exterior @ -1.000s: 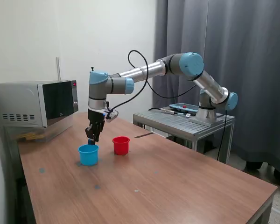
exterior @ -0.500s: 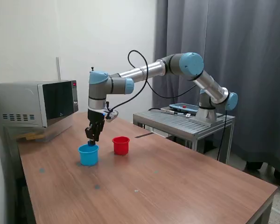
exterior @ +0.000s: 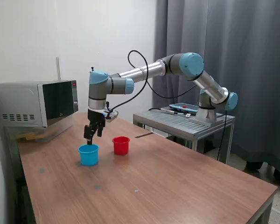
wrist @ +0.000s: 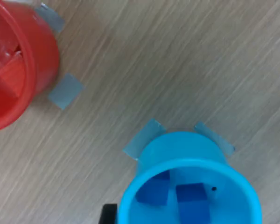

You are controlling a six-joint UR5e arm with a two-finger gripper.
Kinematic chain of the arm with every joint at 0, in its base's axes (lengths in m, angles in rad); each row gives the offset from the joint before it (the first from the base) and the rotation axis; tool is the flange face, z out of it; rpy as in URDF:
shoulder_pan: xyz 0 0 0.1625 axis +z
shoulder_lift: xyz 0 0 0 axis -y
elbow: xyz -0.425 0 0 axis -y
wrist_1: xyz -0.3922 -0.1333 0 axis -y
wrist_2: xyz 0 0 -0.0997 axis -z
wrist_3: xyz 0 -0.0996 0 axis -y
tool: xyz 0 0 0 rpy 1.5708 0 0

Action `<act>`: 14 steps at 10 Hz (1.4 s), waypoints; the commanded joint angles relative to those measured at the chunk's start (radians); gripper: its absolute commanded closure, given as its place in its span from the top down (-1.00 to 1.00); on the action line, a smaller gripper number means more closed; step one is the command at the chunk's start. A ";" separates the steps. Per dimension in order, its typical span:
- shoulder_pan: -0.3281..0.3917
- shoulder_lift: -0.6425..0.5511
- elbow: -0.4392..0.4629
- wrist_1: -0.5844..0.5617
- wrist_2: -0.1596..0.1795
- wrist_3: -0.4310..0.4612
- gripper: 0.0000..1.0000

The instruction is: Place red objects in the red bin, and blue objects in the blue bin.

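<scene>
Two blue cubes (wrist: 192,198) below end effector (exterior: 89,138).

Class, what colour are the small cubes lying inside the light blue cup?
Dark blue: the two cubes in the blue cup show best in the wrist view.

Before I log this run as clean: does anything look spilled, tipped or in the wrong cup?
Nothing stands out. The light blue plastic cup stands upright with two dark blue cubes inside; the red plastic cup holds red cubes. No cube lies on the wooden table.

robot lab: ur5e arm (exterior: 144,71), curtain (exterior: 224,56), microwave (exterior: 35,109).
</scene>
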 commanded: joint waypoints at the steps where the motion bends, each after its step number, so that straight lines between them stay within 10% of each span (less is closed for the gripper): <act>1: 0.000 0.000 0.000 -0.002 0.000 -0.006 1.00; 7: 0.086 -0.326 0.141 0.119 0.000 -0.627 1.00; 14: 0.170 -0.670 0.308 0.378 0.068 -0.894 1.00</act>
